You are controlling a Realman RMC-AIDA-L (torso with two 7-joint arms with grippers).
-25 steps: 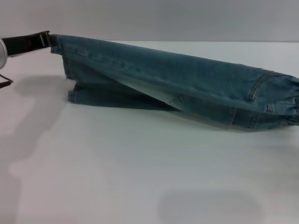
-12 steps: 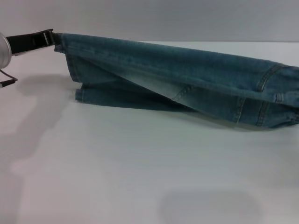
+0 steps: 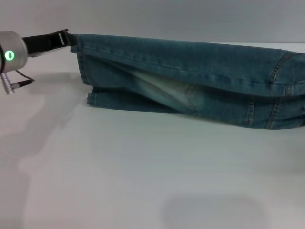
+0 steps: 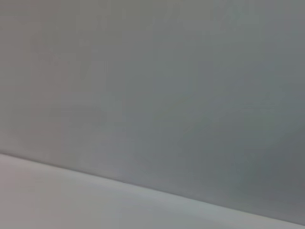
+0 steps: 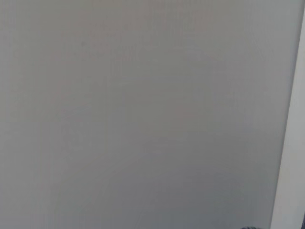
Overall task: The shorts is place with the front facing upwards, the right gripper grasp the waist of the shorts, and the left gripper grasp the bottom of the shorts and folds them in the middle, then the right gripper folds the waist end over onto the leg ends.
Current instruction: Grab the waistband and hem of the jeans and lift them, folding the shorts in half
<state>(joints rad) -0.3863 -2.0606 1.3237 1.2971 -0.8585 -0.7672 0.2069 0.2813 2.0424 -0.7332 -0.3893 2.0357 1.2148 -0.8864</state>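
The blue-green denim shorts [image 3: 200, 76] stretch across the head view, folded lengthwise, with the upper layer held above the white table [image 3: 143, 167]. At the far left, my left gripper [image 3: 66, 38] is shut on the top corner of the bottom of the shorts [image 3: 83, 67]. Its green ring [image 3: 8, 55] glows on the silver wrist. The lower leg hem [image 3: 95, 99] rests on the table. The waist end with its pocket stitching [image 3: 279, 67] runs off the right edge. My right gripper is out of view. Both wrist views show mostly grey wall and some white tabletop.
A grey wall [image 3: 152, 19] stands behind the table's far edge. Bare white tabletop stretches in front of the shorts. A thin cable [image 3: 19, 82] hangs below the left wrist.
My left gripper has moved right with the leg end, bringing its green ring into view. The whole shorts have shifted right and the upper layer has risen and flattened.
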